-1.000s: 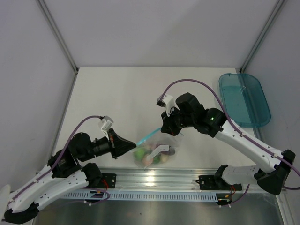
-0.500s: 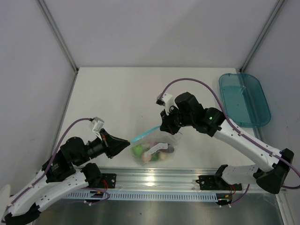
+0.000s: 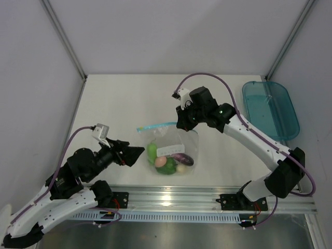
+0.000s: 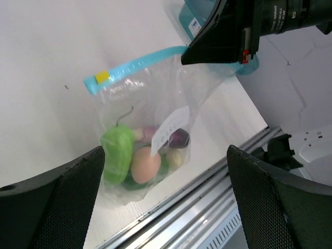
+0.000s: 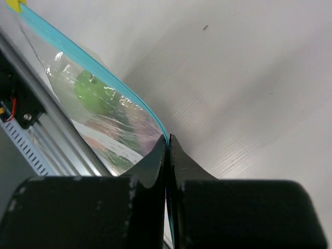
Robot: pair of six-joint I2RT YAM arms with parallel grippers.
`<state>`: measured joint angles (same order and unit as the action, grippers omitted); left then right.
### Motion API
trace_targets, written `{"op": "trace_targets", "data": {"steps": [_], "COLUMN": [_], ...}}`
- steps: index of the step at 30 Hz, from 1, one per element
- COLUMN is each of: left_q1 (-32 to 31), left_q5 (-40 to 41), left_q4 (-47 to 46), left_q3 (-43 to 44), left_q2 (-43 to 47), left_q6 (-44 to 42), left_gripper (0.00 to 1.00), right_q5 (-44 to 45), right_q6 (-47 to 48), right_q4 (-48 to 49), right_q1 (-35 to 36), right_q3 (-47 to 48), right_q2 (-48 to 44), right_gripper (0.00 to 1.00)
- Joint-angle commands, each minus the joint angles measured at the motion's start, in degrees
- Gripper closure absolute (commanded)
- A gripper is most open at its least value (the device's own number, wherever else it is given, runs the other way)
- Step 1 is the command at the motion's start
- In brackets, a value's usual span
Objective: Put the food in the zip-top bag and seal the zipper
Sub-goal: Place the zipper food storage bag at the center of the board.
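Note:
The clear zip-top bag hangs from my right gripper near the table's front edge with the food in it: a green pepper, a pink ball, a purple piece and a whitish egg. Its teal zipper runs along the top edge, with a yellow tab at the left end. My right gripper is shut on the zipper's right end. Left of the bag and apart from it, my left gripper stands open with nothing between its fingers.
A teal translucent tray sits at the back right. The metal rail with the arm bases runs along the near edge, just below the bag. White walls with grey posts close in the table on both sides.
My left gripper let go of the zipper's left end, opened wide and drew back to the left. The right gripper carried its end toward the back, and the bag spread out below it.

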<state>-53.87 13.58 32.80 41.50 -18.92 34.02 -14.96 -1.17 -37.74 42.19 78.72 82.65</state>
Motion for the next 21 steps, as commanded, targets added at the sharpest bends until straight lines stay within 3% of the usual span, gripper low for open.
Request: {"op": "trace_targets", "data": {"steps": [1,8,16,21], "left_q1": [-0.1,-0.1,-0.1,-0.1], "left_q5": [4.8,-1.0,-6.3,-7.2], "left_q4": [-1.5,-8.1,-11.0,-13.2], "left_q3": [1.0,-2.8,-3.8,-5.4], "left_q2": [-0.2,0.7,-2.8,-4.4], "left_q6": [-1.9,-2.1,-2.2,-2.0], "left_gripper": [0.0,0.0,0.01,0.0], "right_q5": [-1.8,-6.5,-6.5,-4.6], "right_q6": [2.7,7.4,6.9,3.3], "right_q4": [4.1,6.4,3.8,5.1], "right_q1": [-4.1,-11.2,-16.6,-19.2], "right_q3": [5.3,13.4,38.0,48.5], "right_q2": [4.3,18.4,44.5,54.2], "right_gripper": [1.0,1.0,1.0,1.0]}}
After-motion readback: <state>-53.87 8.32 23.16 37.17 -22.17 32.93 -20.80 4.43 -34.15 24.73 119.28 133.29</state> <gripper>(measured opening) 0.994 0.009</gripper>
